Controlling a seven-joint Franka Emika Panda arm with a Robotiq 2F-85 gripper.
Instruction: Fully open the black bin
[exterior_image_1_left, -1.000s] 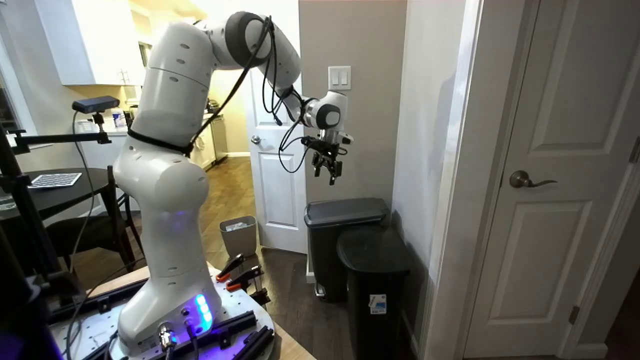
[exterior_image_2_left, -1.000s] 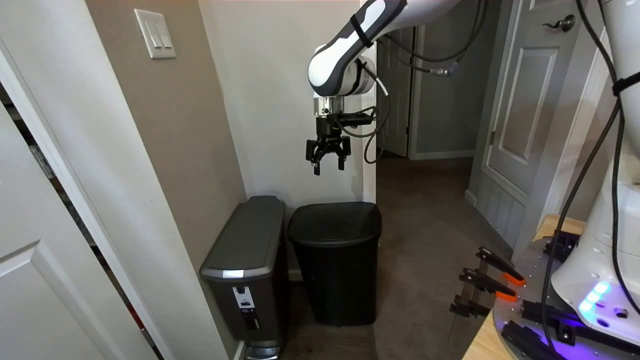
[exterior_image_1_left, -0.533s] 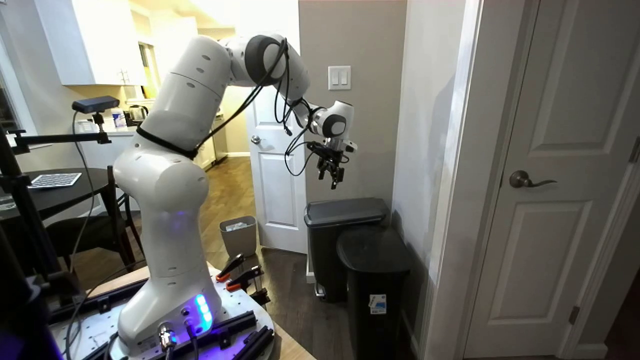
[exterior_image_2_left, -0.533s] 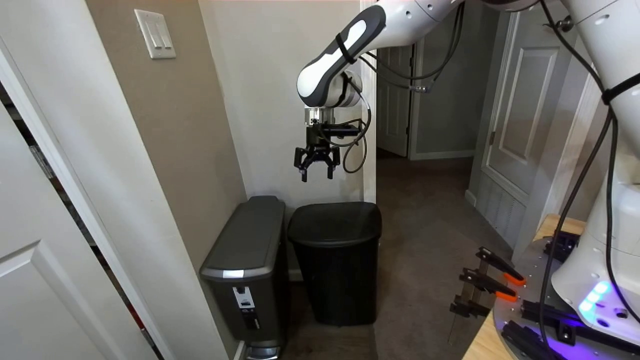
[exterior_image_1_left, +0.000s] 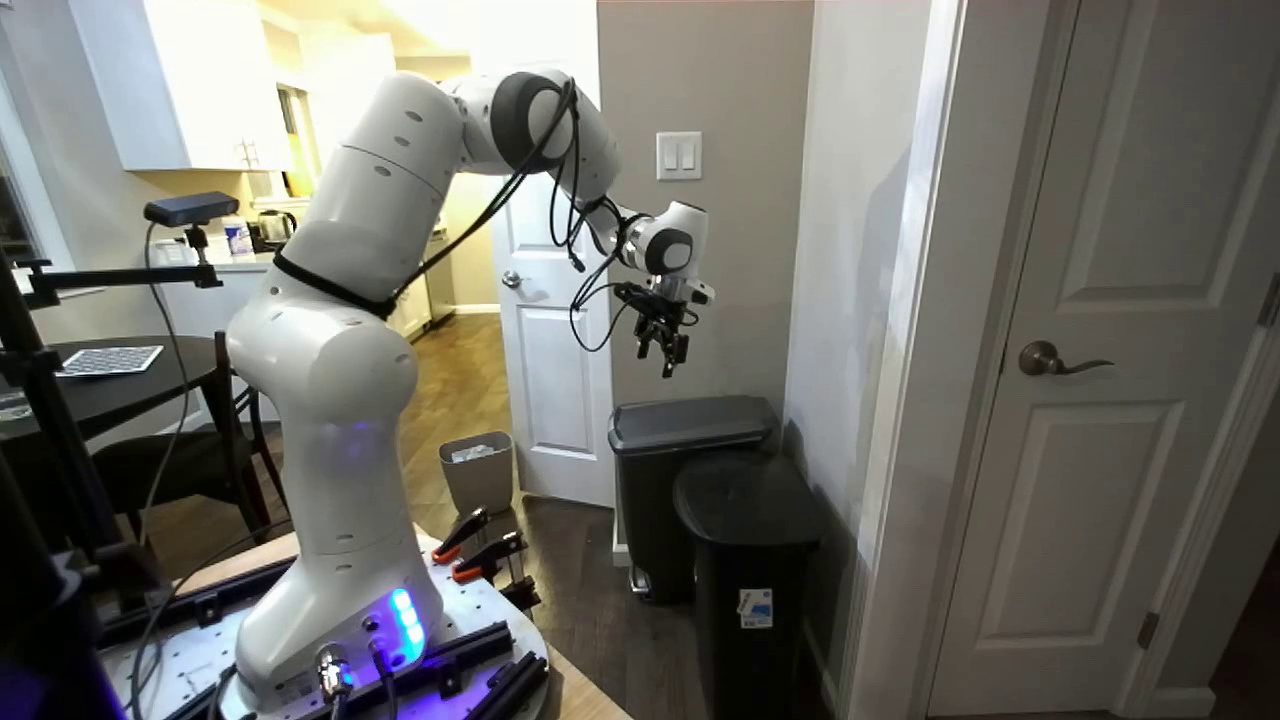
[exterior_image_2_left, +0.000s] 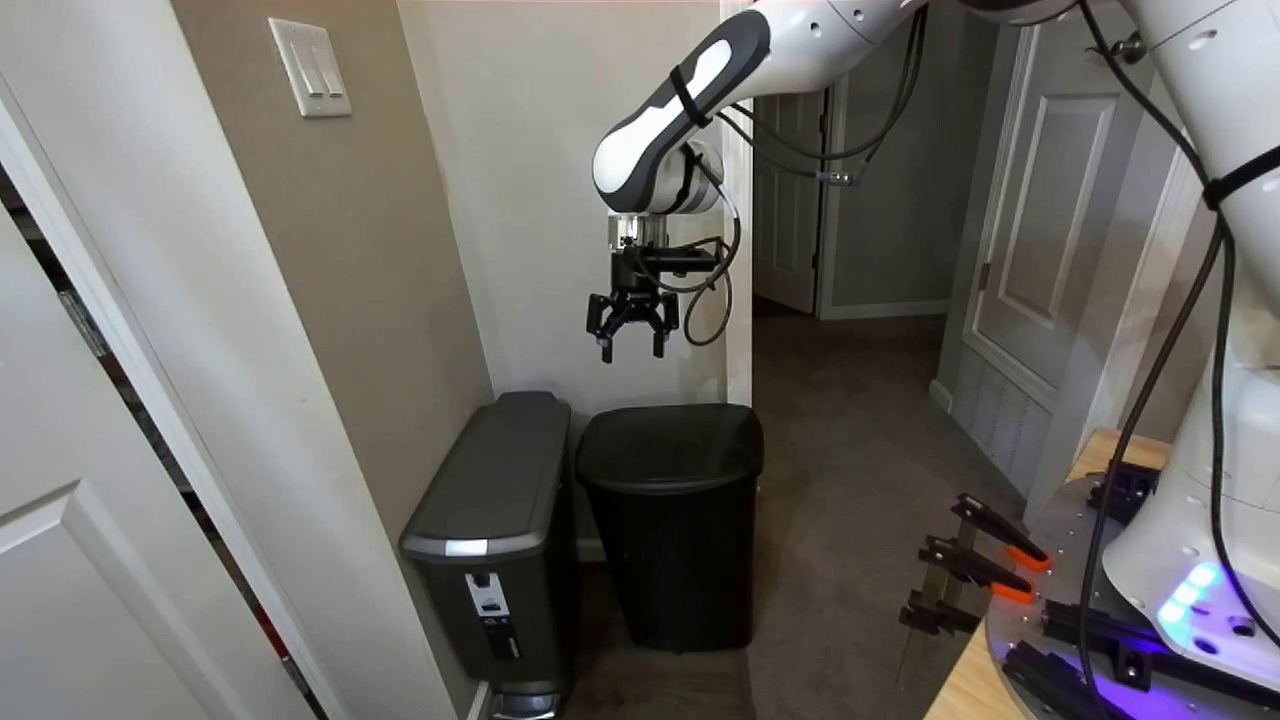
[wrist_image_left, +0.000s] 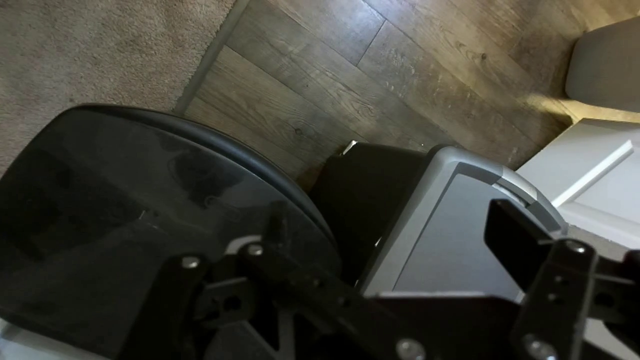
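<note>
The tall, rectangular, all-black bin (exterior_image_2_left: 672, 570) is found upright on the brown floor (wrist_image_left: 310, 90), in front of a pale wall (exterior_image_2_left: 560, 200) and just beside a long, dark-grey pedal bin (exterior_image_2_left: 500, 500), which is set along a taupe wall (exterior_image_2_left: 350, 230). Its flat black lid (exterior_image_2_left: 672, 440) is seated over the rim; the opening called for is not yet made. A small white-and-blue label (exterior_image_1_left: 755, 608) is noted on its body in an exterior view.

The black two-finger gripper (exterior_image_2_left: 632, 352) is carried, pointing downward, by a white, jointed robot arm (exterior_image_1_left: 330, 360). In both exterior views it is held above the bins, apart from both lids. The black fingers (wrist_image_left: 515, 240) are spread wide; in the wrist view one is seen against the black lid, the other against the grey lid (wrist_image_left: 450, 235) of the pedal bin.

The base of the arm is mounted on a pale metal plate (exterior_image_1_left: 475, 605) over a light wooden tabletop (exterior_image_1_left: 580, 695), at whose edge orange-tipped black bar clamps (exterior_image_2_left: 965, 562) are seen. A small grey wastebasket (exterior_image_1_left: 478, 490) is seen near a white panelled door (exterior_image_1_left: 560, 390).
</note>
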